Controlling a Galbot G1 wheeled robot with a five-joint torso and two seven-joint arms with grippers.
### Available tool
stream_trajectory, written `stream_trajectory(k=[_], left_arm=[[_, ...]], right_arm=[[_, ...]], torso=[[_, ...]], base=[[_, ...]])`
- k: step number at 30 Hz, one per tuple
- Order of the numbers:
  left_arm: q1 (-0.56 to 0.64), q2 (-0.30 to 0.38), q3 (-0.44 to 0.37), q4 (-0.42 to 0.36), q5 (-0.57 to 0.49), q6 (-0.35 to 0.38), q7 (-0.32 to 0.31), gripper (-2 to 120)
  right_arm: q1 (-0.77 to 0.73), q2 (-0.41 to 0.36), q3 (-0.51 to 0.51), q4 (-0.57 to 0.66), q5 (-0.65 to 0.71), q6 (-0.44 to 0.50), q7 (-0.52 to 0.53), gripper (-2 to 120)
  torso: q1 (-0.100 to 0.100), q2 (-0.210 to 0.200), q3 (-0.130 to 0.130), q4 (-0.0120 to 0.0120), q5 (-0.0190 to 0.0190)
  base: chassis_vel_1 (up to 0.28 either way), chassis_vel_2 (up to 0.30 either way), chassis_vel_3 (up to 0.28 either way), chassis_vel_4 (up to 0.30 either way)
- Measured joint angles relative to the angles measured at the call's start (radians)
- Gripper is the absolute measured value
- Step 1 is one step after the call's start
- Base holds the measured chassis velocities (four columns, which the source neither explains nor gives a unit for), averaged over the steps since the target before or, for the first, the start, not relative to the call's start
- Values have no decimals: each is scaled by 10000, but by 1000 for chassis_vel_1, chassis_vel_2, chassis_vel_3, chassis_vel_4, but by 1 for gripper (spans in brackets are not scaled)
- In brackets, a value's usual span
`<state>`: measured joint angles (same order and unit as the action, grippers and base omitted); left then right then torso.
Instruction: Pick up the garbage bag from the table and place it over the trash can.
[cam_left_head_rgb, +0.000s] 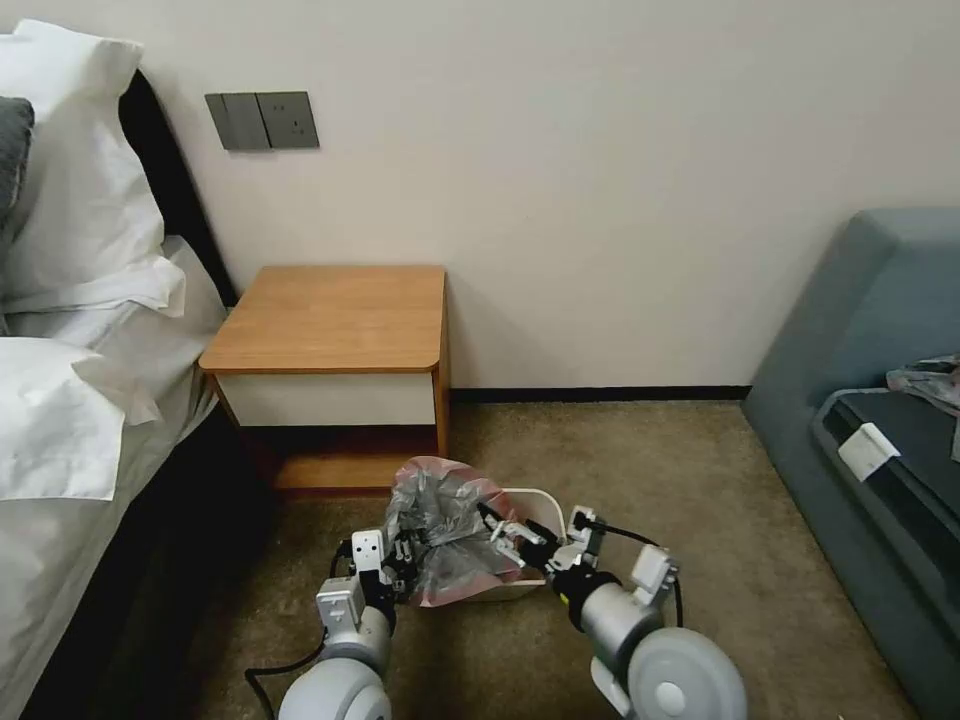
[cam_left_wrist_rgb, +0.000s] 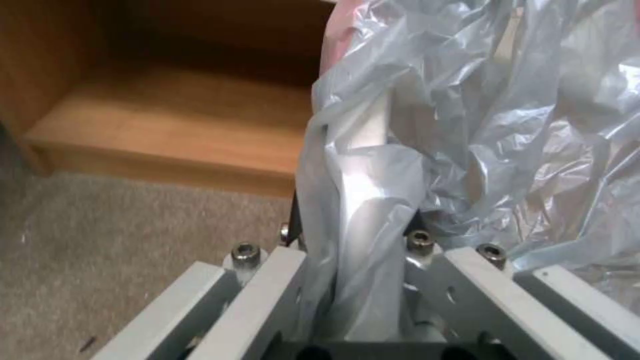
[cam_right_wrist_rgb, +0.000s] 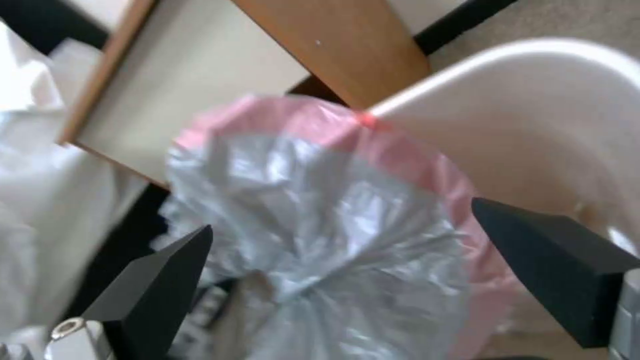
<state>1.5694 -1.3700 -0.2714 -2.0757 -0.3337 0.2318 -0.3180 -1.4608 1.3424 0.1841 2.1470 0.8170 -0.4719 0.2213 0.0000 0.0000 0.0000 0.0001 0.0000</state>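
We saw the wrinkly translucent grey garbage bag with pinkish-red rim (cam_left_head_rgb: 447, 527) bunched over the cream-white plastic trash can's (cam_left_head_rgb: 527, 500) left rim | left gripper (cam_left_head_rgb: 402, 566) pinched its plastic | right gripper (cam_left_head_rgb: 508, 535) spread beside it | orange-brown wooden table (cam_left_head_rgb: 335, 315) stood behind.
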Motion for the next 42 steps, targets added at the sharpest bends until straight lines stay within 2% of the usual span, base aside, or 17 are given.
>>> stream_trajectory(k=[3, 8, 11, 33, 42], left_arm=[[95, -82, -72, -9, 83, -302, 154, 5], [233, -157, -219, -8, 295, -663, 490, 5], [399, -181, -412, 18, 686, -1111, 958, 5], [582, -115, -574, -213, 899, -1405, 1317, 5], [671, -179, -602, -258, 767, -1441, 1408, 5]], right_arm=[[116, -16, -280, -146, -1043, 163, 160, 100], [213, -27, -450, -200, -1481, 289, 186, 100], [393, 26, -598, -416, -1934, 609, 53, 100], [1103, 196, -843, -1022, -2221, 602, 102, 100], [1363, 107, -871, -1281, -2042, 957, -494, 100]], torso=[[0, 0, 0, -1, 0], [0, 0, 0, -1, 0], [0, 0, 0, -1, 0], [0, 0, 0, -1, 0], [0, 0, -1, -1, 0]], base=[[0, 0, 0, 0], [0, 0, 0, 0], [0, 0, 0, 0], [0, 0, 0, 0], [0, 0, 0, 0]])
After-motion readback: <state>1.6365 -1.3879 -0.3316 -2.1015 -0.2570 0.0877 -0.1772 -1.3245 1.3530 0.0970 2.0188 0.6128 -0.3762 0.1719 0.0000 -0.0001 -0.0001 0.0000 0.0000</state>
